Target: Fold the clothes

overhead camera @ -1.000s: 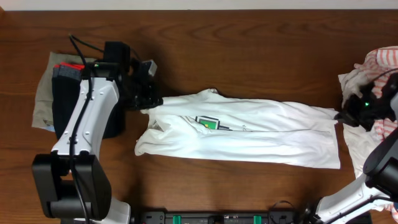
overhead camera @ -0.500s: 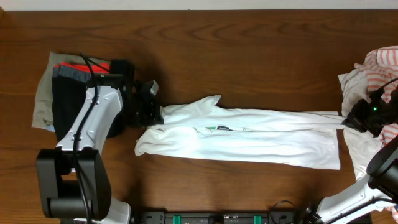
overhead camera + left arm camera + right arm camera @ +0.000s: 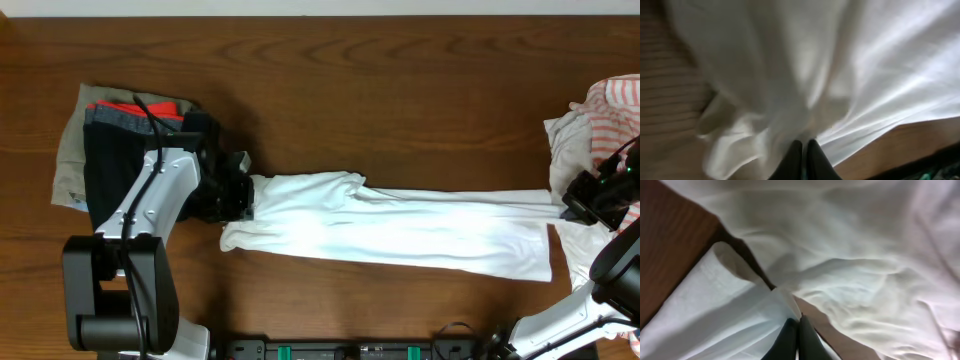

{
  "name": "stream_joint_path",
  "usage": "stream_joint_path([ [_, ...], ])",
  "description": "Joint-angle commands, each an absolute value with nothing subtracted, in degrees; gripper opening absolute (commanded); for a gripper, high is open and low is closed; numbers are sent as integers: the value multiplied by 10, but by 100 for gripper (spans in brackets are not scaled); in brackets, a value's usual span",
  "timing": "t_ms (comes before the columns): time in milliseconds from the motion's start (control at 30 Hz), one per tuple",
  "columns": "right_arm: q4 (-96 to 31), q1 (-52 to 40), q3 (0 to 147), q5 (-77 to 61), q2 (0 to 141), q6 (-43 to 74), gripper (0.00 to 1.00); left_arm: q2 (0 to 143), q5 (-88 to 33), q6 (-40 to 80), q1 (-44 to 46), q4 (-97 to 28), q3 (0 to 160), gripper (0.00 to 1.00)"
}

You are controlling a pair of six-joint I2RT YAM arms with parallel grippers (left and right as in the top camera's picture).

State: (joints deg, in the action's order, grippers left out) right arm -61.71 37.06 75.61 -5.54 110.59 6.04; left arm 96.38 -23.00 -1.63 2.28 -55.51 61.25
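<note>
At the far left of the table (image 3: 400, 80) you have a stack of folded garments (image 3: 105, 150), dark and olive with a red one on top, likely put there to keep finished pieces out of the working area. Just right of it, your left gripper (image 3: 243, 195) has its jaws closed on the left end of the white shirt (image 3: 400, 225). In the left wrist view the dark fingertips (image 3: 796, 160) are pressed together with cloth bunched around them. The shirt lies across the middle of the table as a long, narrow band, drawn out between both arms, which looks meant to flatten a lengthwise fold before the next one. No chest print is showing. At its right end, your right gripper (image 3: 567, 201) pinches the other edge with its jaws closed, and the cloth (image 3: 765, 310) runs taut up to its tips. Beyond it, at the far right, the orange-striped garment (image 3: 615, 105) lies crumpled, apparently awaiting its turn.
</note>
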Motion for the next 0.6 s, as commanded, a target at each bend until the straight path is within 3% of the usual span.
stream_joint_path([
  [0,-616,375,757,-15,1096,77,3,967,-199,-15,20,-562,611,12],
  [133,-616,375,757,-15,1096,77,6,967,-199,-15,20,-569,611,17],
  [400,-625,375,757,-17,1096,77,14,963,-231,-15,20,-549,639,17],
  [567,-641,375,757,-19,1096,77,13,943,-231,-14,20,-505,694,17],
])
